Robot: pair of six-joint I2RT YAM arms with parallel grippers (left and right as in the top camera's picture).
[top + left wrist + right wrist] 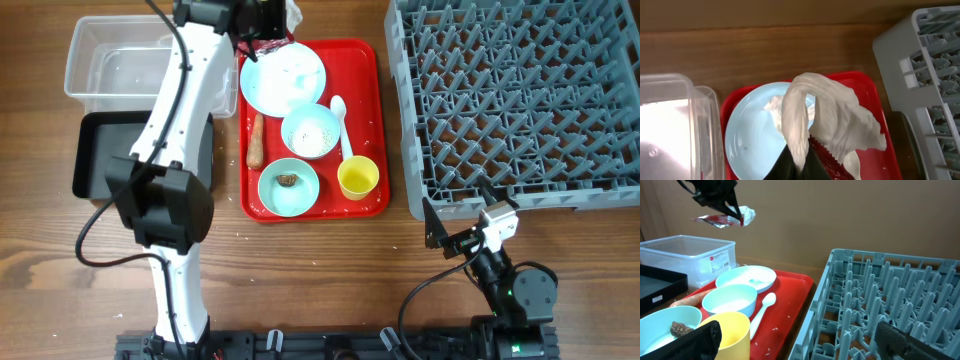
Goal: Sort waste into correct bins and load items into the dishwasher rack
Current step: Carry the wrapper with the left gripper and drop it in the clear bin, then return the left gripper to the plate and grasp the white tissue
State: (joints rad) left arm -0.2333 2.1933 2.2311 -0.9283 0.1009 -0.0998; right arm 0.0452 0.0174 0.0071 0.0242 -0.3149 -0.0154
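Note:
My left gripper [262,25] is shut on the crumpled red-and-white wrapper [825,115] and holds it above the back of the red tray [372,120], over the pale-blue plate [283,78]. The right wrist view shows the wrapper [725,217] in the air. On the tray lie the carrot-like stick [256,140], a bowl with rice grains [310,130], a bowl [288,186] with the brown lump [680,328], the yellow cup [357,177] and the white spoon [342,125]. My right gripper [455,225] is open and empty near the grey rack's [515,100] front corner.
The clear tub [110,70] stands at the back left, with the black tub [100,155] in front of it, partly hidden under my left arm. Loose rice grains lie on the tray and on the table beside it.

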